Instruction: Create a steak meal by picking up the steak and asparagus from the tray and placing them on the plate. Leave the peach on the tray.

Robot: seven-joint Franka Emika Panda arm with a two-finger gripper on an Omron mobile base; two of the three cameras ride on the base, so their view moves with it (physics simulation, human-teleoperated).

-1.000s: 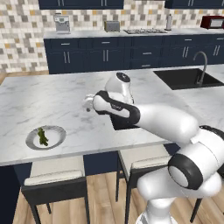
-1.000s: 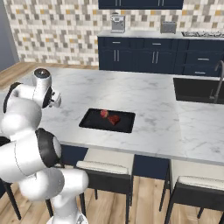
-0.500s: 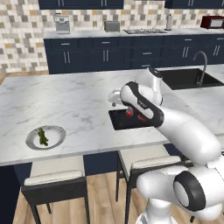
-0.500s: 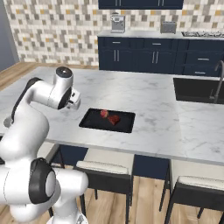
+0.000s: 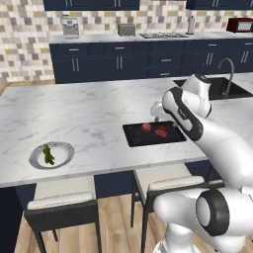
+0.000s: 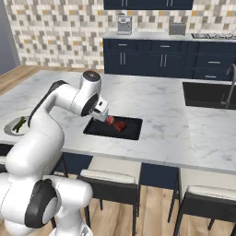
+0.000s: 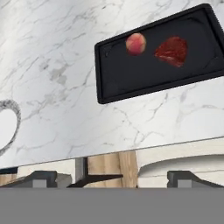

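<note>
The black tray [image 5: 136, 137] lies on the marble island, and the round peach [image 5: 146, 127] and the flat red steak [image 5: 162, 131] sit side by side in it. The same tray [image 7: 131, 74], peach [image 7: 136, 43] and steak [image 7: 171, 50] show in the hand view, and again from the right as tray [image 6: 99, 130], peach [image 6: 109, 120] and steak [image 6: 120, 125]. The asparagus [image 5: 48, 154] rests on the grey-rimmed plate [image 5: 63, 148] far to the left. My gripper [image 6: 100, 116] hovers high in front of the tray, open and holding nothing, its fingertips [image 7: 41, 177] spread wide.
A sink [image 5: 217, 89] with a faucet is set into the counter to the right of the tray. Stools [image 5: 59, 202] stand under the island's front edge. Bare marble counter [image 5: 94, 118] stretches between plate and tray.
The arm has swung from the left across to the tray. The gripper stayed open. The asparagus has not moved from the plate.
</note>
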